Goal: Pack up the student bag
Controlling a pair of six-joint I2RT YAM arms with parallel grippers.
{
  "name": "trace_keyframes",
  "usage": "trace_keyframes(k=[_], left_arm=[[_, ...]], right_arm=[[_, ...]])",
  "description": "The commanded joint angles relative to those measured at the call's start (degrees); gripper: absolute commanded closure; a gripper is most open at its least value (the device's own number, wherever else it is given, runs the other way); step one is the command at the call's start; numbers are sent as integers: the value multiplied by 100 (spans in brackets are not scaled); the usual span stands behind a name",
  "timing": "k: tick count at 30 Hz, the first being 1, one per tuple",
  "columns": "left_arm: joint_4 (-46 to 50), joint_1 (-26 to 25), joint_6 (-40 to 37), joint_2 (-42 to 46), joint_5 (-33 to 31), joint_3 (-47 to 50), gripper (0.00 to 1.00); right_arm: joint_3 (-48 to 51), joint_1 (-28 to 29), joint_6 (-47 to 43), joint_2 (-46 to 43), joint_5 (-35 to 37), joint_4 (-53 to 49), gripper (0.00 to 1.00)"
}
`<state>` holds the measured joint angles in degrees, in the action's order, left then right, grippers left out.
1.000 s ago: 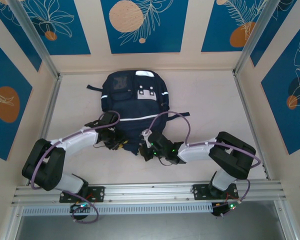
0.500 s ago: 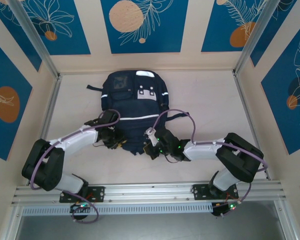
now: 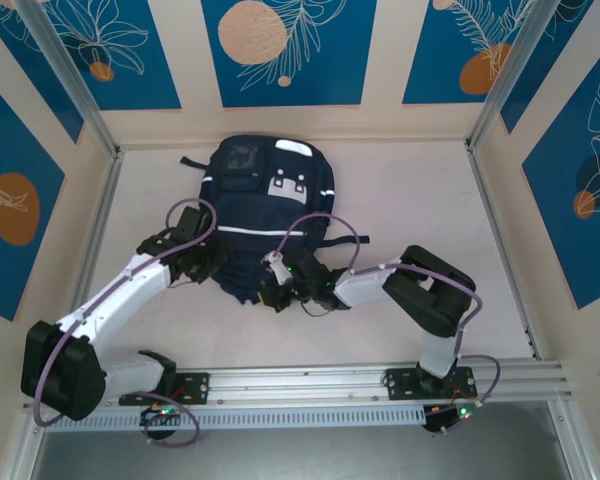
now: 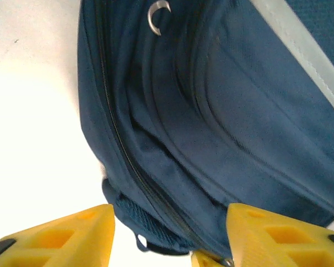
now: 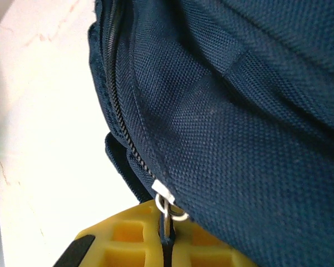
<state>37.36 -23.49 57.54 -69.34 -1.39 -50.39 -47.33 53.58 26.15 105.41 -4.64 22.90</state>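
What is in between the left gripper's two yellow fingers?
Nothing; a corner of the bag, with its zip, sits below the open fingers of the left gripper. The left wrist view shows it.

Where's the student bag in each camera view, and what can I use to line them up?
Top external: student bag at centre, on the far half of the table.
Left wrist: across the centre and right, top to bottom.
Right wrist: across the top and right, zip pull at the bottom.
Shared landmark: the zip track along its edge, in both wrist views.
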Motion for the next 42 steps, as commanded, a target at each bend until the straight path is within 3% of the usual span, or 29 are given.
trace_keyframes(k=[1,7,14,21,28,34,40,42], left_arm=[[163,31,103,105,291,166,40],[-172,26,381,-124,568,514,36],[-1037,-65,520,-782,1139,642,38],[-1313,-334,545,-887,1029,523,48],[-1454,-473,459,-1177,824,496,50],[-1613,-660,-9,-1586,833,241,82],[-1444,-1004,-471,-1671,663,30,100],[-1396,-1116,-559,-1632,657,36,100]], right_arm=[[-259,-15,434,404,34,-13,100],[-299,12,561,409,95,-11,100],[-160,47,610,351,155,46,100],[-127,117,615,366,202,84,100],[-109,117,646,358,196,115,100],[212,93,672,71,460,94,100],[752,106,624,-370,618,86,100],[893,147,602,-471,645,85,100]])
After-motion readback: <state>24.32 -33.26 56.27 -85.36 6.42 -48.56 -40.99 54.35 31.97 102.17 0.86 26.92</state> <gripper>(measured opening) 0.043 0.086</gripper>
